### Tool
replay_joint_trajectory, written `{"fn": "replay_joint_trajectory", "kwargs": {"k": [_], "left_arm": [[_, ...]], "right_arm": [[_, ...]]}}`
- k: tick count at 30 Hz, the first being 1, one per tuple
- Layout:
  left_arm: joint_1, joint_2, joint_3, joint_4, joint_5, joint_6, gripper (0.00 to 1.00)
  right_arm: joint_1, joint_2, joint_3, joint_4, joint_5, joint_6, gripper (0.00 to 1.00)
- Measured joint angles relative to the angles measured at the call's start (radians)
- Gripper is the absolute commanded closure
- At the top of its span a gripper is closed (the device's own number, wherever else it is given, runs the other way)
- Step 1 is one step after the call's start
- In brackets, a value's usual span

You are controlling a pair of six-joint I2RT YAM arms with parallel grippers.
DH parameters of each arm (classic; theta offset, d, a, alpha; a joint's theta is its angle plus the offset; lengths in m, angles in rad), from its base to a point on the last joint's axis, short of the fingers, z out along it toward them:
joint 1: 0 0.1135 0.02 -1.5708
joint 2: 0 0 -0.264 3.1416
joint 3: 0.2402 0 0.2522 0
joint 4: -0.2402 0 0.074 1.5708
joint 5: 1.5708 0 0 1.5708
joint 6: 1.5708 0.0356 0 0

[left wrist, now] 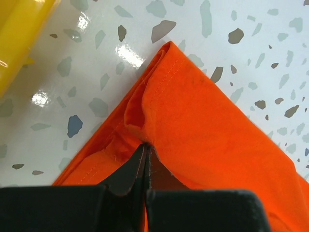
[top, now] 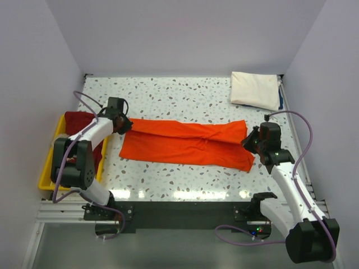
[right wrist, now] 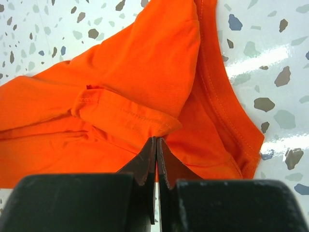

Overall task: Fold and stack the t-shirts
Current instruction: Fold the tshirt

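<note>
Orange t-shirt (top: pixel 185 144) laid out as a long folded band across the middle of the tabletop (top: pixel 168 92), left end near the yellow tray (top: pixel 46 168), right end just beside the right arm. Left hand (top: pixel 120 122) pressed fully closed on the band's far-left corner, with a pucker of cloth nipped between the tips. Right hand (top: pixel 251 141) likewise fully closed at the right end, tips meeting at a sleeve hem (right wrist: pixel 125 113), seemingly with only a thin bite of cloth. Cream-white t-shirt (top: pixel 255 89) folded at the far right corner; dark red t-shirt (top: pixel 78 120) bunched in the tray. Probable next step: letting go of both ends. Risk on the right: losing so shallow a bite once under tension, dropping that end askew. Risk on the left: catching only the upper layers, leaving the lower ones to trail and spoil the fold. Risk for both: uneven release, twisting the band. Seen from above only: the whole layout, both ends, the folded shirt, the tray. Seen from the left wrist only: the stitched corner and its pinched crease. Seen from the right wrist only: the loose sleeve and a curved stitched edge (right wrist: pixel 227 101), likely the neckline, hidden from above by the hand.
</note>
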Motion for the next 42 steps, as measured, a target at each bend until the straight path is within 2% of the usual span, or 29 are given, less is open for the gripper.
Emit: {"fn": "replay_joint_trajectory", "kwargs": {"k": [11, 13, 14, 15, 16, 17, 20, 21, 27, 31, 36, 42], "left_arm": [[0.025, -0.030, -0.011, -0.007, 0.004, 0.011, 1.00], [0.025, -0.035, -0.029, -0.004, 0.009, 0.011, 0.94], [0.025, -0.037, -0.037, -0.002, 0.013, 0.011, 0.89], [0.026, -0.038, -0.047, -0.002, 0.019, 0.013, 0.75], [0.026, -0.039, -0.058, 0.003, 0.026, 0.020, 0.68], [0.026, -0.041, -0.068, 0.003, 0.032, 0.023, 0.63], [0.032, -0.053, -0.087, 0.002, 0.053, 0.027, 0.50], [0.036, -0.062, -0.089, -0.001, 0.060, 0.033, 0.48], [0.069, -0.121, -0.074, -0.013, 0.100, 0.065, 0.47], [0.072, -0.138, -0.053, -0.012, 0.142, 0.088, 0.47], [0.071, -0.140, -0.052, -0.010, 0.219, 0.135, 0.47], [0.071, -0.150, -0.051, -0.013, 0.307, 0.214, 0.47]], "right_arm": [[0.000, -0.001, 0.008, -0.047, 0.046, -0.006, 1.00], [0.000, -0.006, 0.005, -0.047, 0.045, -0.006, 0.98], [0.000, -0.009, 0.002, -0.047, 0.045, -0.006, 0.89], [0.000, -0.016, -0.004, -0.045, 0.042, -0.003, 0.83], [0.000, -0.026, -0.012, -0.046, 0.038, -0.002, 0.75], [0.000, -0.036, -0.021, -0.046, 0.032, -0.002, 0.62], [0.000, -0.064, -0.040, -0.052, 0.007, -0.005, 0.47], [0.000, -0.070, -0.041, -0.055, -0.005, -0.005, 0.45], [0.000, -0.050, -0.036, -0.027, -0.078, -0.022, 0.43], [0.040, 0.113, 0.000, 0.049, -0.112, -0.028, 0.45], [0.163, 0.360, 0.091, 0.144, -0.097, -0.053, 0.45], [0.221, 0.502, 0.153, 0.252, -0.045, -0.092, 0.46]]}}
